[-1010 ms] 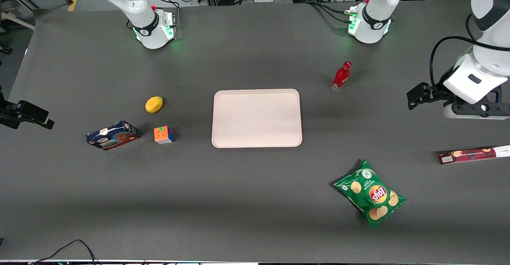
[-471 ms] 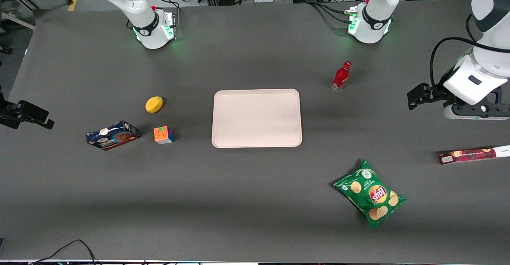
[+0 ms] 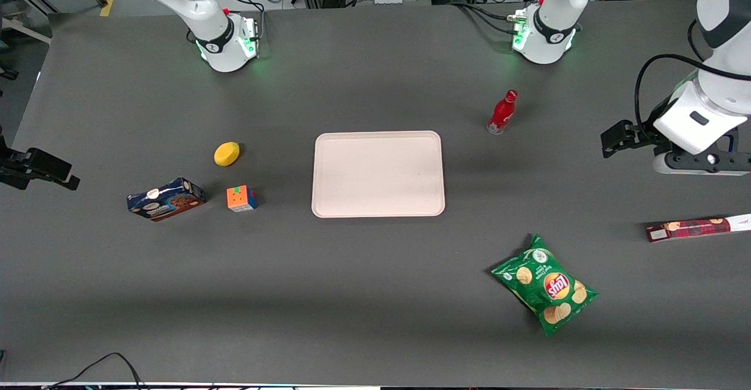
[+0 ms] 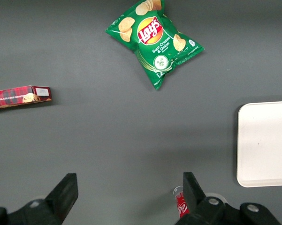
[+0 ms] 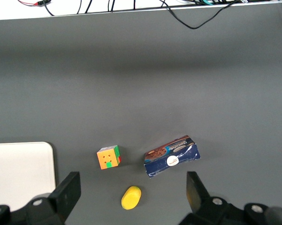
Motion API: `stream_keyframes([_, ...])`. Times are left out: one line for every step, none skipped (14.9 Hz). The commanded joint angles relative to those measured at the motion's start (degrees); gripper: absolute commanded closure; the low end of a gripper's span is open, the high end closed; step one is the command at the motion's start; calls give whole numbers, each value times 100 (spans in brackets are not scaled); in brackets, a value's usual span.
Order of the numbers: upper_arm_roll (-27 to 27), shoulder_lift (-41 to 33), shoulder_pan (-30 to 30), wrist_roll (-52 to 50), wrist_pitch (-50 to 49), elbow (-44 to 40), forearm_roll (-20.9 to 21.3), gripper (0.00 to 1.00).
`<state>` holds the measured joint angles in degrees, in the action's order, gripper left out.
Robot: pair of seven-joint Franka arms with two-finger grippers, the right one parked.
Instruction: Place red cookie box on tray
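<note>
The gripper (image 4: 130, 190) hangs high over the table with its fingers spread wide and nothing in them. The red cookie box (image 3: 695, 228) lies flat at the working arm's end of the table, well apart from the tray (image 3: 378, 173). A green chip bag (image 3: 545, 285) lies between them, nearer the front camera.

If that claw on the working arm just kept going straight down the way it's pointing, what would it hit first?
Probably bare table. The open gripper hangs above it, with the red cookie box, chips bag and tray all off to the sides.
</note>
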<state>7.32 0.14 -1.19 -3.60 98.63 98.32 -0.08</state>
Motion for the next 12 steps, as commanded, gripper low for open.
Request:
stream_keyframes([-125, 56, 31, 333, -169, -190, 61, 0])
stream_keyframes([-143, 65, 31, 430, -160, -190, 61, 0])
stream_keyframes([-195, 65, 22, 552, -160, -199, 70, 0])
stream_keyframes([-265, 65, 31, 728, -160, -199, 70, 0])
stream_keyframes([-301, 73, 22, 982, -160, -199, 87, 0])
stream_keyframes([-353, 74, 22, 1341, -160, -199, 201, 0])
stream_keyframes([-380, 74, 22, 1736, -160, -190, 411, 0])
stream_keyframes([-380, 74, 22, 2167, -160, -181, 622, 0])
stream_keyframes([-389, 74, 22, 2597, -169, -147, 841, 0])
stream_keyframes([-389, 82, 22, 2993, -169, -138, 1035, 0])
stream_keyframes([-424, 91, 22, 3328, -169, -103, 1159, 0])
stream_keyframes([-468, 100, 22, 3670, -151, -41, 1203, 0])
